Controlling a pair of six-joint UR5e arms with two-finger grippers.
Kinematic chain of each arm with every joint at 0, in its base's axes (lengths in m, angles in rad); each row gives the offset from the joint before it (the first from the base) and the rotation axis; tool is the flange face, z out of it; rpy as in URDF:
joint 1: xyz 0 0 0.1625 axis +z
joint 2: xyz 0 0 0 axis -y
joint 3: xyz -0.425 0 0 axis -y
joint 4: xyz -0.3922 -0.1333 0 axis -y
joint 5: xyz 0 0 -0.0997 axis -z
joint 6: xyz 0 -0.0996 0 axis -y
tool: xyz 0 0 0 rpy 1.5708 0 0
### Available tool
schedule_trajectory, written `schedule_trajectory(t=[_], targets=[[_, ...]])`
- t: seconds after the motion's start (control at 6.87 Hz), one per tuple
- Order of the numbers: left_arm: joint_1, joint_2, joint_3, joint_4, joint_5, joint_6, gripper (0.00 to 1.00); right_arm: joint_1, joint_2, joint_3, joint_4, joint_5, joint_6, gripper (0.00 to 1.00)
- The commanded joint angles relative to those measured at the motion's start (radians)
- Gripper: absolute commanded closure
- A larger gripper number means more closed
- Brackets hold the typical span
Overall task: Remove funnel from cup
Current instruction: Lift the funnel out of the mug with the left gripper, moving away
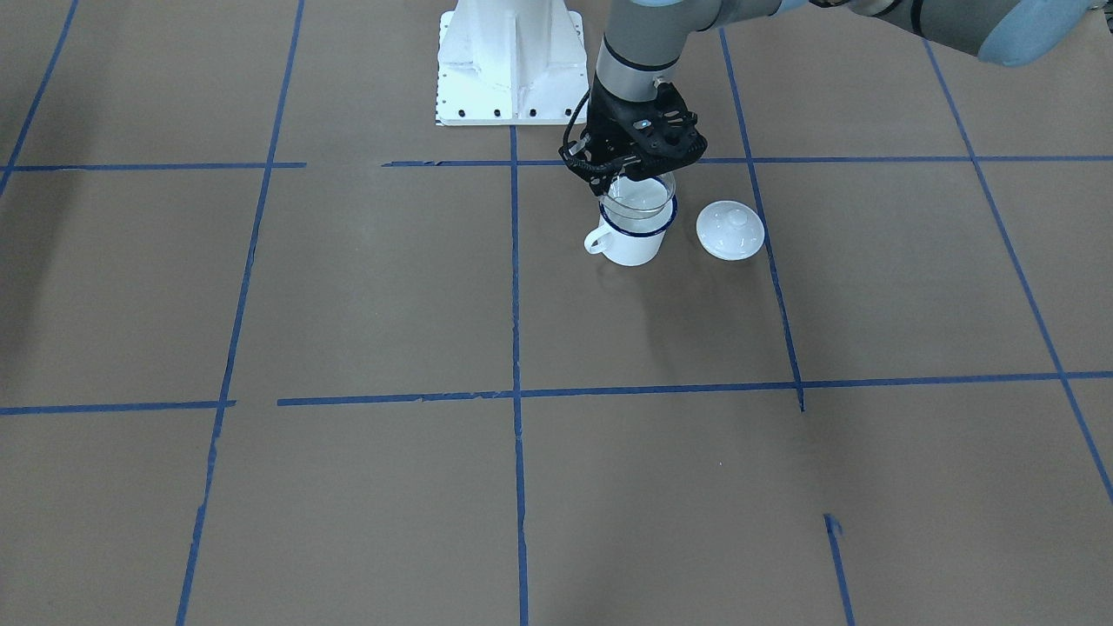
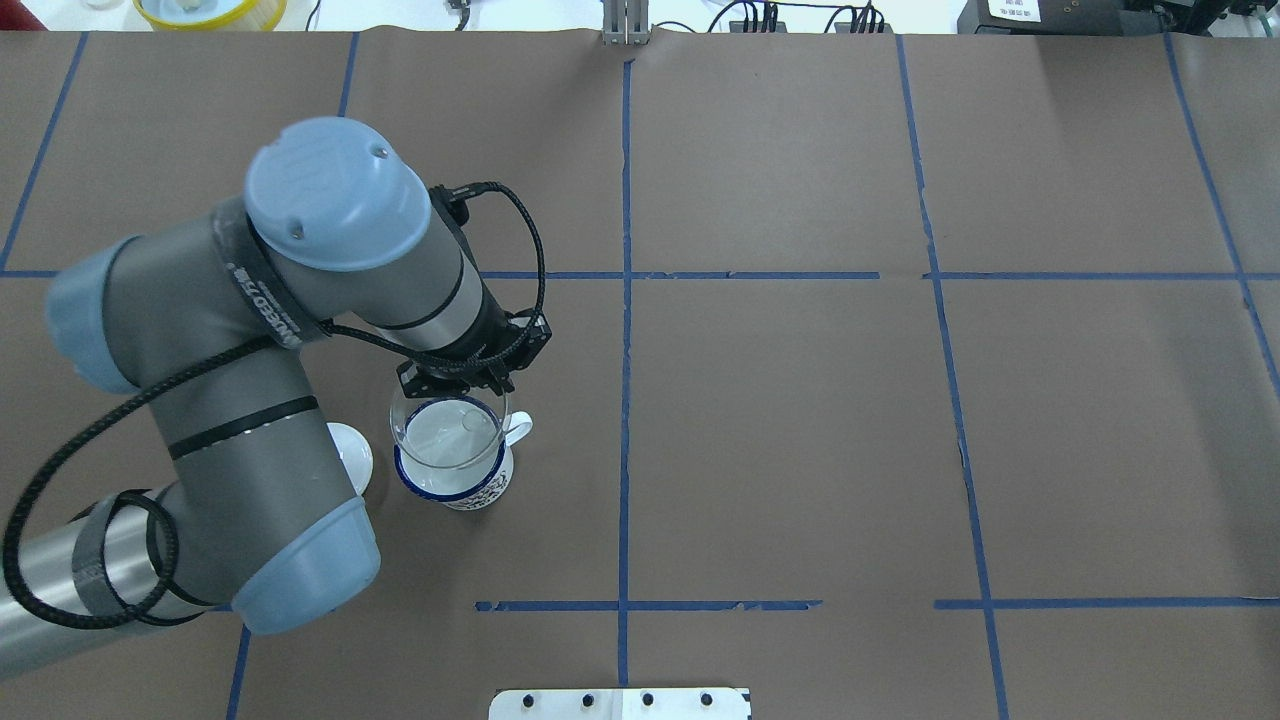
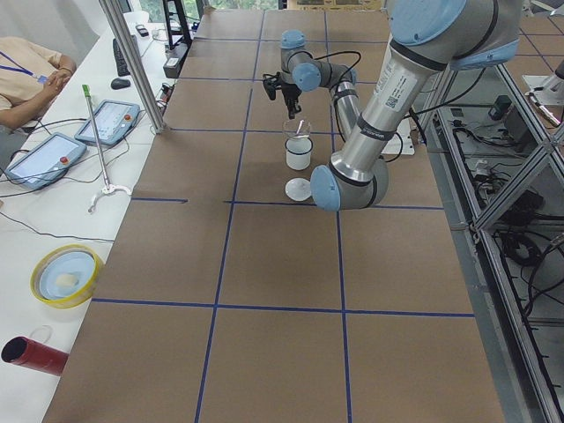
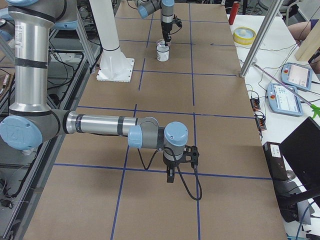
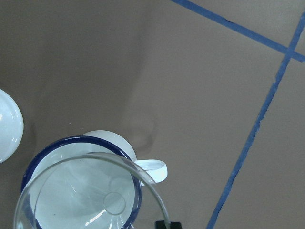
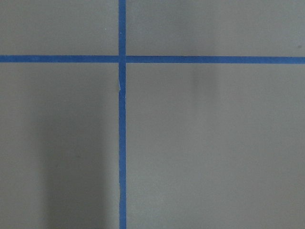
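no text could be read for certain. white lettering ran along a band on the left arm (image 2: 262, 300), too blurred to spell out. the cup (image 2: 480, 490) bore a dark blue print on its near side, illegible. a white label (image 2: 1014, 8) at the far right edge was unreadable.

The funnel (image 2: 447, 432) is clear, glossy, smooth, glass or plastic undetermined. The cup (image 1: 633, 248) and lid (image 1: 730, 229) are glossy white, cup rim dark blue. The table (image 1: 383, 287) is matt brown paper with blue tape (image 1: 515, 287).
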Motion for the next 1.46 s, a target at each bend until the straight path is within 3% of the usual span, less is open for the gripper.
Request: schedule_trajectory(t=[0.0, 0.44, 0.73, 0.87, 1.16, 1.31], targets=[[-0.095, -0.006, -0.071, 0.009, -0.008, -0.001, 1.00, 0.000, 0.000, 0.000, 0.000, 0.000, 0.000, 0.00], [-0.194, -0.005, -0.096, 0.008, -0.035, 0.003, 1.00, 0.000, 0.000, 0.000, 0.000, 0.000, 0.000, 0.00], [-0.274, -0.003, -0.026, -0.067, -0.029, 0.010, 1.00, 0.000, 0.000, 0.000, 0.000, 0.000, 0.000, 0.00], [-0.300, -0.001, 0.095, -0.215, -0.028, -0.002, 1.00, 0.000, 0.000, 0.000, 0.000, 0.000, 0.000, 0.00], [-0.351, 0.009, 0.244, -0.480, -0.016, -0.060, 1.00, 0.000, 0.000, 0.000, 0.000, 0.000, 0.000, 0.00], [-0.350, 0.018, 0.345, -0.673, 0.089, -0.147, 1.00, 0.000, 0.000, 0.000, 0.000, 0.000, 0.000, 0.00]])
